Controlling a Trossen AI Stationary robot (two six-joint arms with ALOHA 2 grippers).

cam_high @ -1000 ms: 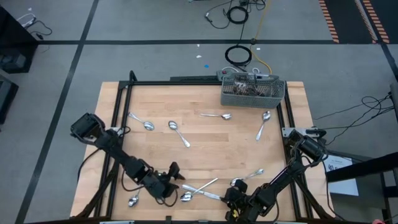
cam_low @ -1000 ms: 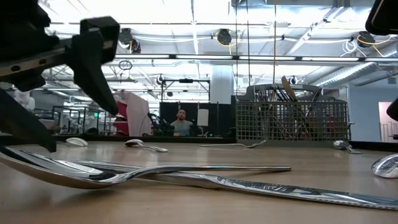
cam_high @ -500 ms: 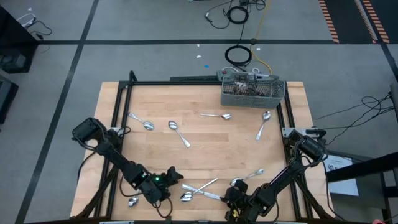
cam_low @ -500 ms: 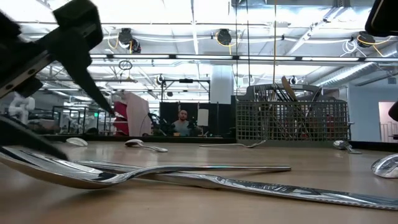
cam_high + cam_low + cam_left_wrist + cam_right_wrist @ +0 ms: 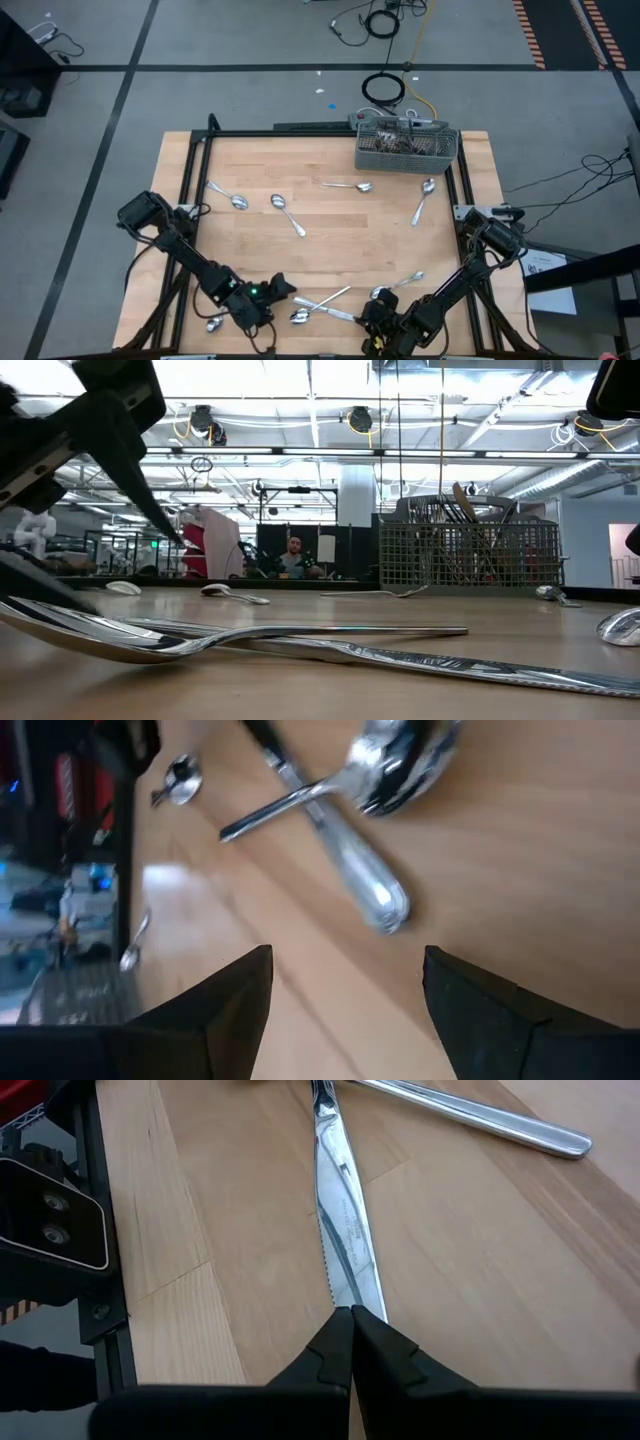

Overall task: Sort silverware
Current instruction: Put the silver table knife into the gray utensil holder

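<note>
Silverware lies scattered on the wooden table. Near the front edge a knife and a spoon lie crossed. My left gripper stands open just left of that pair. In its wrist view the fingers straddle bare wood short of the knife's handle end and the spoon's bowl. My right gripper is shut at the knife's blade tip. A grey mesh basket holding cutlery stands at the far right. My right gripper's shut fingertips meet the pointed end of the knife's blade. They come slanting down from the table's right, in line with the blade. Whether the tip is pinched or only touched does not show. The knife lies flat on the wood.
Loose spoons lie at the far left, mid-table, far middle, far right, near right and front left. A black frame borders the table. A person sits in the room beyond.
My left gripper has sunk a little toward the table's near edge and rolled about its own axis, staying open. The right gripper and the silverware have kept still.
</note>
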